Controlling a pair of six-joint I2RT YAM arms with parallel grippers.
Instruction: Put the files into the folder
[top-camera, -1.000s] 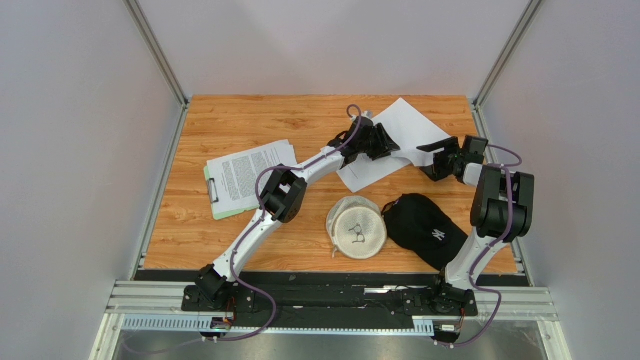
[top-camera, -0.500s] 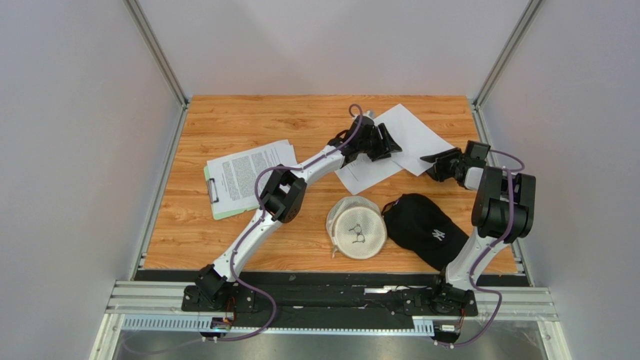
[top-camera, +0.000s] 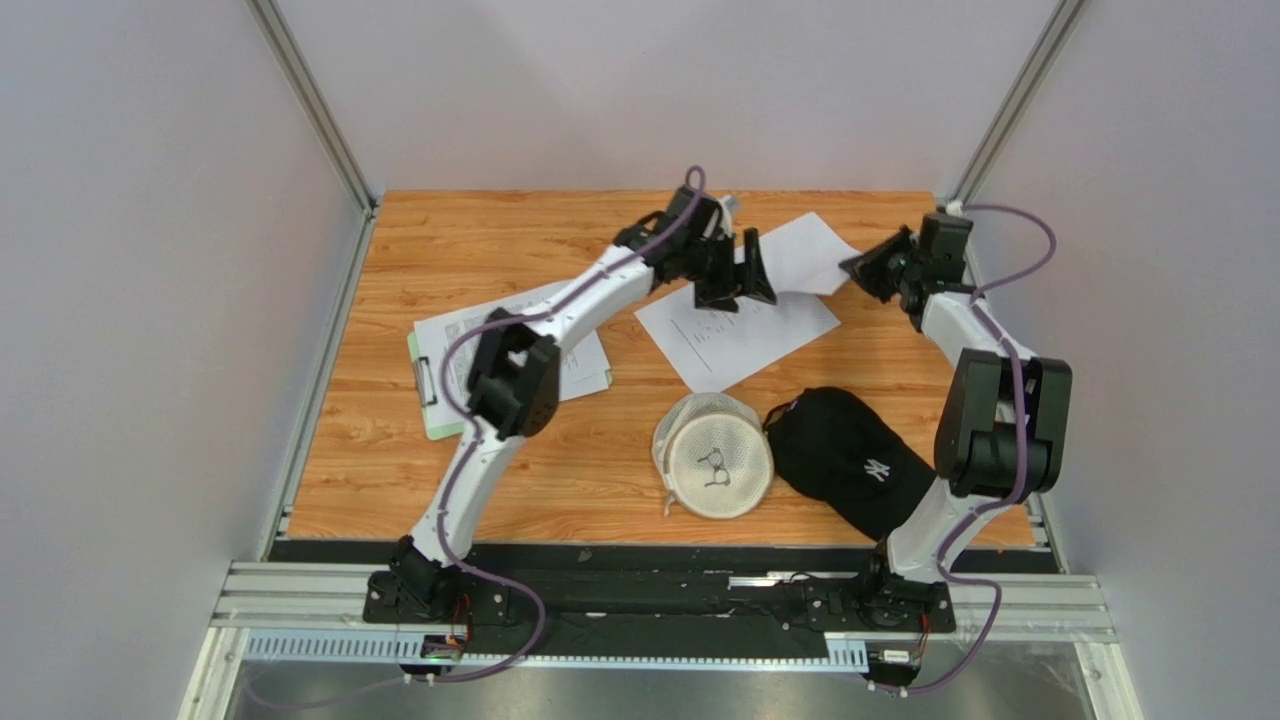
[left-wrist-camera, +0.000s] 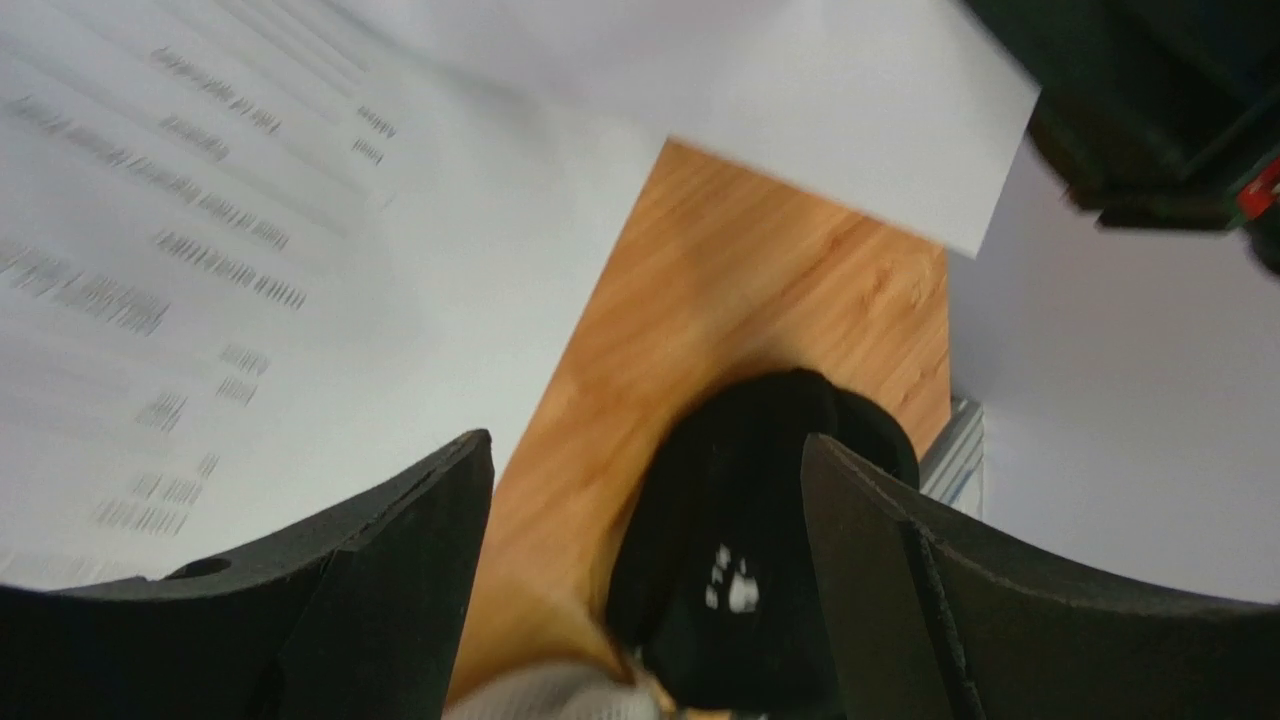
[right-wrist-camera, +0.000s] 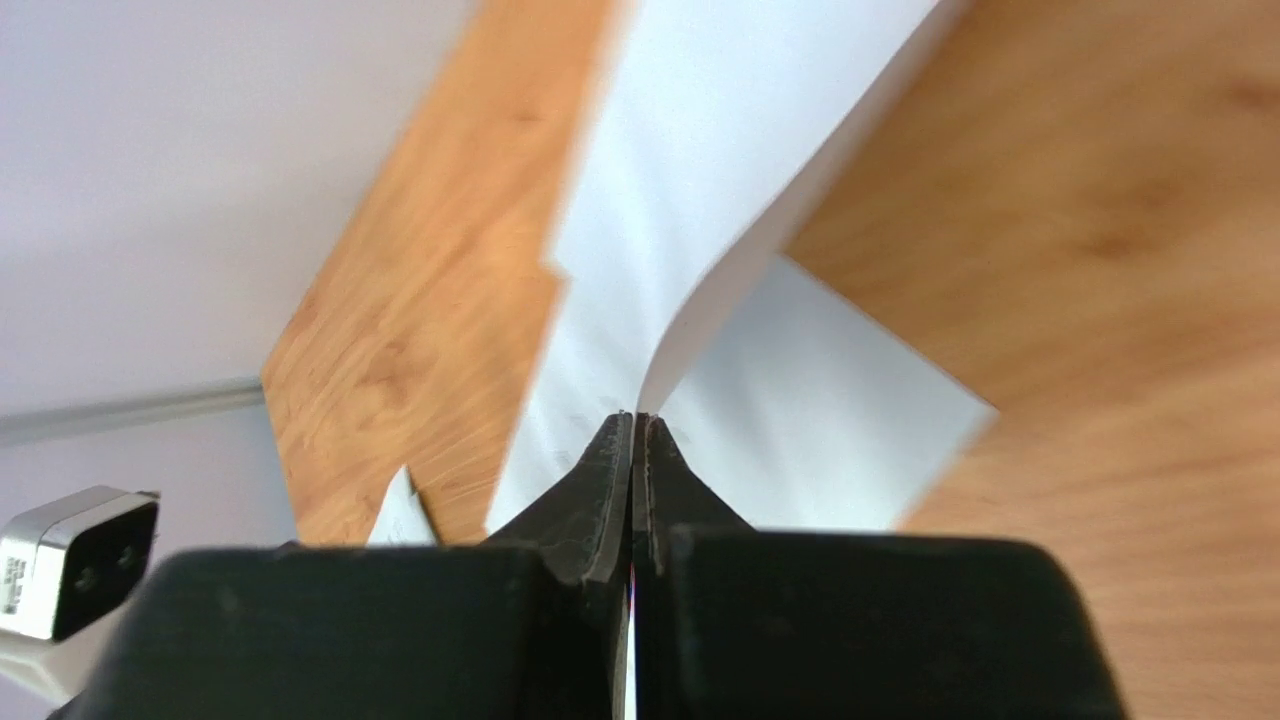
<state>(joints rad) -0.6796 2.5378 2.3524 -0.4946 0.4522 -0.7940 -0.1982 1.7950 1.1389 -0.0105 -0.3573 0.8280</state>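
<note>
Moved since earlier: both arms have swung toward the far edge, and the right one has drawn the plain sheet (top-camera: 804, 252) back with it, uncovering more of the printed sheet (top-camera: 736, 333).
Right end effector (right-wrist-camera: 633, 428): fingers pressed fully together on the edge of the plain sheet, which curves up from the worktop (top-camera: 451, 240) into the grip.
Left end effector (left-wrist-camera: 646, 450): jaws spread wide and holding nothing, poised above the far part of the printed sheet.
Printed sheet: flat on the worktop at far centre, with its far corner tucked under the plain sheet.
Folder (top-camera: 446, 425): at the left side of the worktop, clip toward the left edge, well apart from both loose sheets.
Filed sheets (top-camera: 451, 327): white pages lie on the folder, partly hidden by the left arm.
Other items: a black cap (top-camera: 849, 458) and a round cream mesh pouch sit side by side near the front.
</note>
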